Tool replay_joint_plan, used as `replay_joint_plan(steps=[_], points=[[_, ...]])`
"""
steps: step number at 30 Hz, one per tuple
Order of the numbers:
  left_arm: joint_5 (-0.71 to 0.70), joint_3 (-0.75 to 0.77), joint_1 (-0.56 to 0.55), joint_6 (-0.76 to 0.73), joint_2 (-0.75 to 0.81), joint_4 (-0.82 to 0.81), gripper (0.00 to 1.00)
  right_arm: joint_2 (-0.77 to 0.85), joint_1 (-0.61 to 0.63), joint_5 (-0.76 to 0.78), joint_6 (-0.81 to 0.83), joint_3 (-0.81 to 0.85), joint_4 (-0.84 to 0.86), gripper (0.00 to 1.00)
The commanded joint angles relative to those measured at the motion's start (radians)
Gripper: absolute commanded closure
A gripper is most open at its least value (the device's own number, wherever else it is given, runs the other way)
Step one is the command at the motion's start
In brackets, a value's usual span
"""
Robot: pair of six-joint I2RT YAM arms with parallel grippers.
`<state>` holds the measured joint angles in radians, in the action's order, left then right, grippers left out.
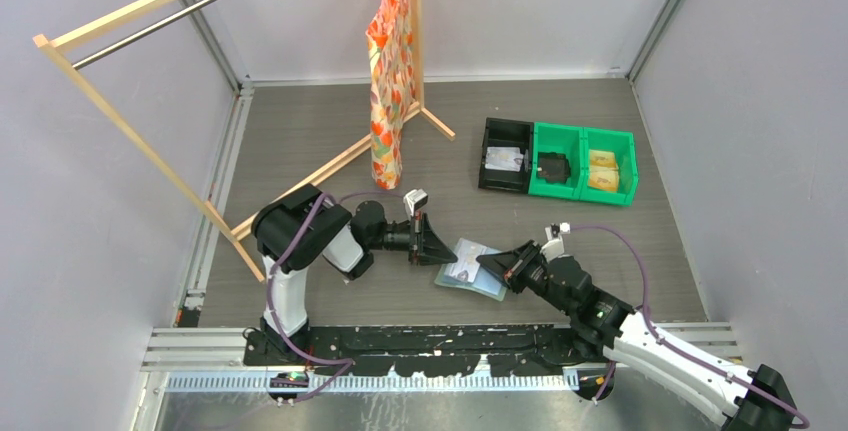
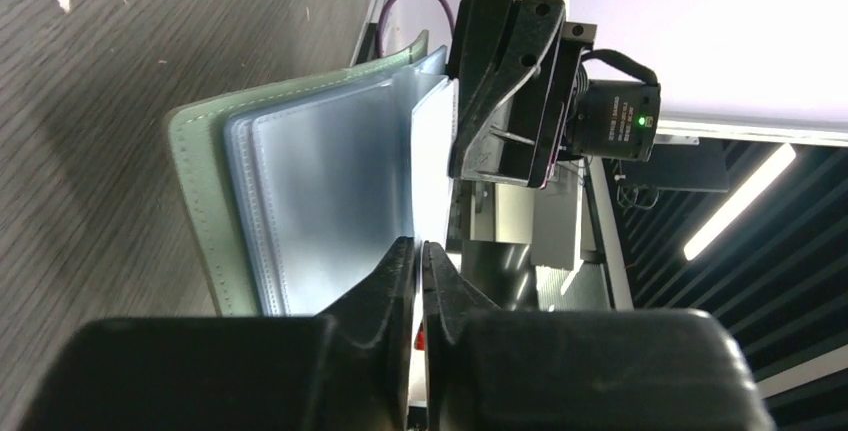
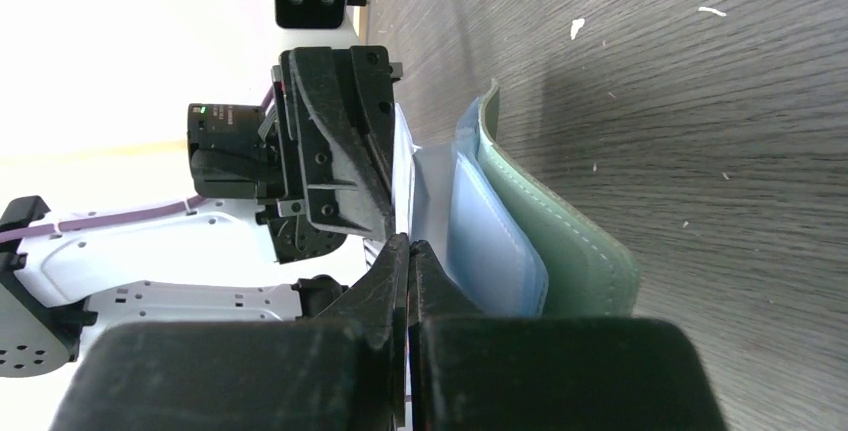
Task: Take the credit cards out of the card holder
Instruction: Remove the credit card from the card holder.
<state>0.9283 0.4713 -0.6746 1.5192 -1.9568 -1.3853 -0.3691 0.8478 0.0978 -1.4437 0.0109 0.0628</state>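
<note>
The sage-green card holder [image 1: 470, 271] lies open on the dark table between my two grippers, its pale blue-grey pockets [image 2: 330, 201] fanned upward. My left gripper [image 2: 420, 243] is at its left edge. The jaws pinch a thin white credit card [image 2: 435, 161] that stands out of the pockets. My right gripper [image 3: 409, 239] is shut on the same pale leaf [image 3: 405, 176] from the opposite side, beside the green cover [image 3: 570, 241]. Whether it grips the card itself or a pocket sleeve I cannot tell. The two grippers face each other, a few centimetres apart.
A black bin [image 1: 505, 156] and two green bins [image 1: 585, 161] sit at the back right, holding small items. A wooden clothes rack [image 1: 150, 141] stretches across the left. An orange patterned garment [image 1: 390, 71] hangs from it at the back centre.
</note>
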Motion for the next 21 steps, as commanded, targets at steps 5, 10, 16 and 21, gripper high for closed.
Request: replay_joint_plan(steps=[5, 10, 16, 21], points=[[0.009, 0.021, -0.004, 0.006, -0.013, -0.045, 0.99, 0.001, -0.001, -0.009, 0.006, -0.025, 0.042, 0.99], [0.007, 0.009, 0.014, 0.004, -0.016, -0.046, 0.99, 0.089, 0.000, -0.004, 0.014, -0.021, -0.047, 0.99], [0.017, 0.003, 0.034, 0.004, -0.010, -0.046, 0.99, 0.209, 0.000, 0.012, 0.019, -0.021, -0.215, 0.99], [0.017, 0.010, 0.034, 0.006, -0.014, -0.046, 0.99, 0.236, -0.001, 0.017, 0.019, -0.021, -0.241, 0.99]])
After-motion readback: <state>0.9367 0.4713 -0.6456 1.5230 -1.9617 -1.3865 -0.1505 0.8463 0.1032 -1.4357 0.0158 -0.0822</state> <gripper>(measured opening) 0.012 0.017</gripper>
